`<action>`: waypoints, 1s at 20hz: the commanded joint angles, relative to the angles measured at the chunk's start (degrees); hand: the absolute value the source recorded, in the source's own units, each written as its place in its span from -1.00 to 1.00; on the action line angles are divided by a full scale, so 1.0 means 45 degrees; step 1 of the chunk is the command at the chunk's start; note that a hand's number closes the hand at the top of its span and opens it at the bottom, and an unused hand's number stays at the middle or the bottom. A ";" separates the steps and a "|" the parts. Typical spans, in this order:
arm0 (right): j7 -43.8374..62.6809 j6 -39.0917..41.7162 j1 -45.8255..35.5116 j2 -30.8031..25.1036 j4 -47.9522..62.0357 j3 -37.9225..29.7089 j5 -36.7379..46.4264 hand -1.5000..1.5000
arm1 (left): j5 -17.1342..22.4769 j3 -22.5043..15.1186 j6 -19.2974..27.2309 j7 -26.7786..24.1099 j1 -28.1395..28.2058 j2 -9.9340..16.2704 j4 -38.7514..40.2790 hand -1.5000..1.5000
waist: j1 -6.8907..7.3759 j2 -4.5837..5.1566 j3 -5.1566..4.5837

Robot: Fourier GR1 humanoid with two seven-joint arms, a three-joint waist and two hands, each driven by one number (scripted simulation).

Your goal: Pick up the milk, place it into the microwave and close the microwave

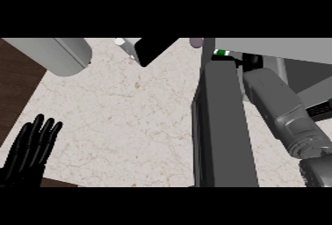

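At the far end of the right forearm (276, 103), only a dark bit of the right hand (251, 59) shows, tucked under the grey top of the microwave (272, 44). I cannot tell whether it is wide, narrow or holding anything. Just left of it, touching or nearly so, sits a small green and white patch (221, 53). This is most likely the milk, though too little shows to be sure. It lies at the mouth of the microwave, right by the far end of the open door (220, 127).

The step in hand looks like setting the milk inside. To do it well, the milk should go deep enough into the microwave to clear the door's swing, and it should stand upright before the hand lets go. The hand should then come straight back toward the near side, keeping the forearm off the door's edge so the door is not nudged early. Only then should the door be pushed shut, from its outer left face.

Further out, the door stands as a dark slab running from near to far across the pale bench (123, 114). The left hand (29, 147) rests open at the near left edge, fingers up, well apart from all this. A grey cylinder (55, 55) lies at the far left.
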 commanded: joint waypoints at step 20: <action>-0.1250 0.2340 0.1348 -0.0230 -0.0286 -0.0796 -0.0712 -1.00 | -0.1277 -0.1832 0.1015 0.0139 -0.0311 -0.0567 0.0117 -1.00 | -0.0656 -0.0410 -0.0016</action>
